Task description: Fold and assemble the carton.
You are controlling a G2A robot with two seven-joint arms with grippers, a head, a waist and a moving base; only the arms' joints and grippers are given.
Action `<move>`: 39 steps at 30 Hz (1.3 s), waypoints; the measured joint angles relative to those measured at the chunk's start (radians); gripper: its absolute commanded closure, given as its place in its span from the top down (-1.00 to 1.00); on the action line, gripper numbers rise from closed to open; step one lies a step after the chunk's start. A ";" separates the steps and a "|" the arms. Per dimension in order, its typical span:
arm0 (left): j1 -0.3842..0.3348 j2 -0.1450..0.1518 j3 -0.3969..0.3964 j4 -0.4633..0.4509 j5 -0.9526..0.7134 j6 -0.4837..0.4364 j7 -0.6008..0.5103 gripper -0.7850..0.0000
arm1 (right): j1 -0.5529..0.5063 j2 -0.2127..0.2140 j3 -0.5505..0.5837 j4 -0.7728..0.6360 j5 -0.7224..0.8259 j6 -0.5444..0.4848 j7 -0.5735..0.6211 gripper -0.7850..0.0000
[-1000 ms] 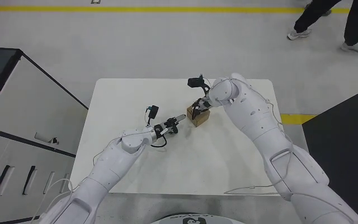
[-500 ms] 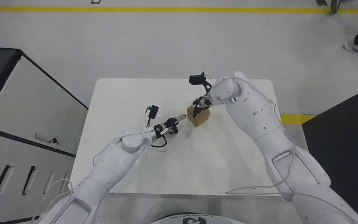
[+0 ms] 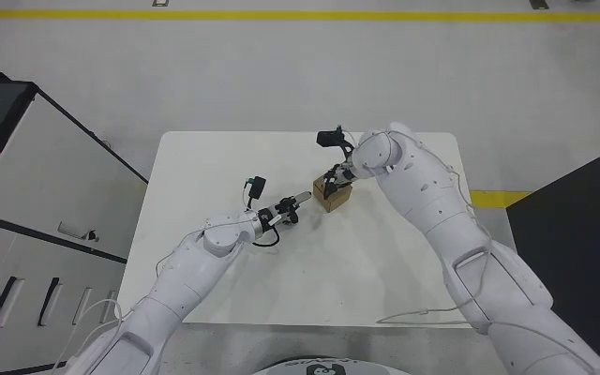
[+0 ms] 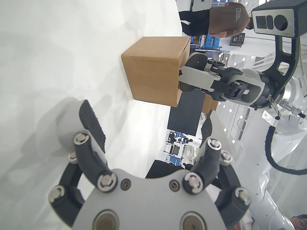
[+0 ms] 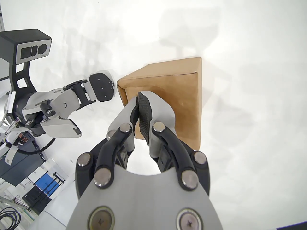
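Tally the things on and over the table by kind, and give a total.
Carton: 1
Pincers: 2 (left pincer open, right pincer shut and pressing on it)
Total: 3

The bench (image 3: 216,169) lies open around the carton (image 3: 331,195). The shut right jaws press on its top, and the parted left jaws stand near its left side.

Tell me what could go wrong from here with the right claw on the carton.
1. The right claw pinches only one thin wall of the carton; a pull could crease that wall or let it slip out.
2. The left claw sits open close beside the carton, not touching; advancing could shove it across the table.
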 measured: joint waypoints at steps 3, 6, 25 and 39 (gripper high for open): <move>0.000 0.000 0.000 0.000 0.000 0.000 0.000 1.00 | 0.003 0.005 0.015 -0.011 0.011 -0.001 -0.001 -1.00; 0.000 0.000 0.000 0.000 0.000 0.000 0.000 1.00 | -0.003 0.017 0.050 -0.034 0.033 -0.003 0.008 0.13; 0.000 0.000 0.000 0.000 0.000 0.000 0.000 1.00 | -0.130 0.099 0.331 -0.201 0.309 -0.026 0.144 1.00; 0.000 0.000 0.000 0.000 0.000 0.000 0.000 1.00 | -0.275 0.185 0.650 -0.168 0.619 -0.087 0.259 1.00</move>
